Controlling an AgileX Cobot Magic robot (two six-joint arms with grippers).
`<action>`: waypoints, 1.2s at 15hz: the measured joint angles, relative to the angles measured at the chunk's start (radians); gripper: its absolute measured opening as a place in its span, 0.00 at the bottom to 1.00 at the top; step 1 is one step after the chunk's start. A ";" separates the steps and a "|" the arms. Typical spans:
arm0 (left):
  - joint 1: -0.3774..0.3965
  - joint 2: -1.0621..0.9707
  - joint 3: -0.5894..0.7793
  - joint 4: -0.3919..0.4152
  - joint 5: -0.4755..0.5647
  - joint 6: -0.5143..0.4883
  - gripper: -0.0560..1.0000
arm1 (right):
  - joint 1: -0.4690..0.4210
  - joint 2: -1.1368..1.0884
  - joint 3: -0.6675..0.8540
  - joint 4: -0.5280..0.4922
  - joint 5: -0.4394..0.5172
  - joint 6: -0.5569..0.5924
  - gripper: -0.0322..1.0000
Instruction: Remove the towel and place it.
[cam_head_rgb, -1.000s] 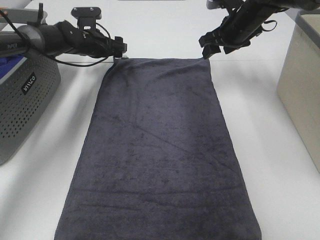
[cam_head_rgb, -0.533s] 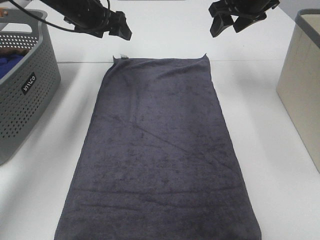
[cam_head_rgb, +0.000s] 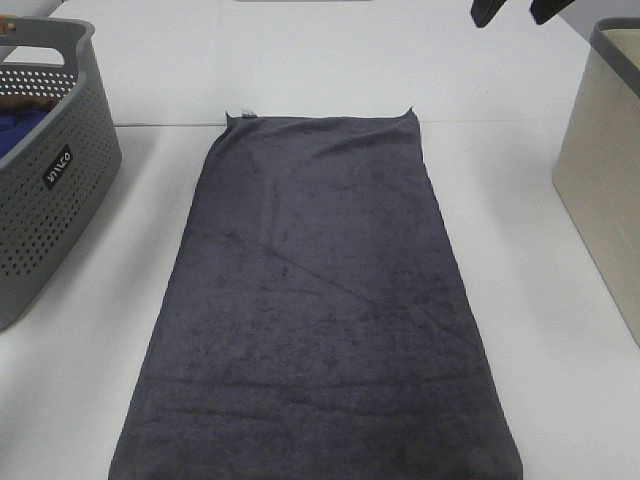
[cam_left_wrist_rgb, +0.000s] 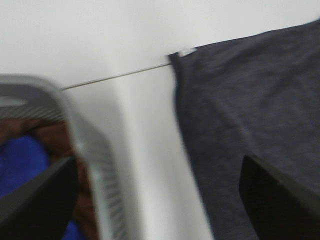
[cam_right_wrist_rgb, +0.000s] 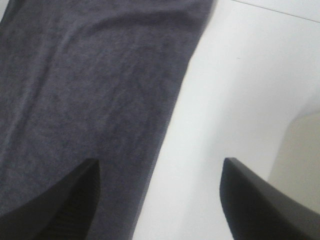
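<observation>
The dark charcoal-grey towel (cam_head_rgb: 320, 300) lies flat and spread out on the white table, its small white tag (cam_head_rgb: 247, 113) at the far left corner. It also shows in the left wrist view (cam_left_wrist_rgb: 250, 100), with the tag (cam_left_wrist_rgb: 186, 51), and in the right wrist view (cam_right_wrist_rgb: 90, 85). My left gripper (cam_left_wrist_rgb: 157, 200) is open and empty, high above the gap between the basket and the towel's left edge. My right gripper (cam_right_wrist_rgb: 157, 200) is open and empty above the towel's right edge. In the high view only its fingertips (cam_head_rgb: 486, 12) show at the top edge.
A grey perforated basket (cam_head_rgb: 60, 190) stands at the left with a blue cloth (cam_left_wrist_rgb: 25, 160) inside. A beige bin (cam_head_rgb: 600, 170) stands at the right edge. The towel's near end reaches the bottom edge of the high view.
Both grippers were at the towel's far corners; they have let go, lifted up and moved away. The left arm has left the high view. The towel has not moved.
</observation>
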 joint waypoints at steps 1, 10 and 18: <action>0.033 -0.013 0.000 0.069 0.050 -0.028 0.83 | 0.000 -0.024 0.000 -0.071 0.001 0.059 0.68; 0.305 -0.224 0.249 -0.107 0.095 0.060 0.83 | -0.002 -0.351 0.276 -0.111 0.002 0.101 0.68; 0.305 -0.834 0.964 -0.108 -0.141 0.048 0.83 | -0.002 -0.920 0.880 -0.096 0.003 0.082 0.68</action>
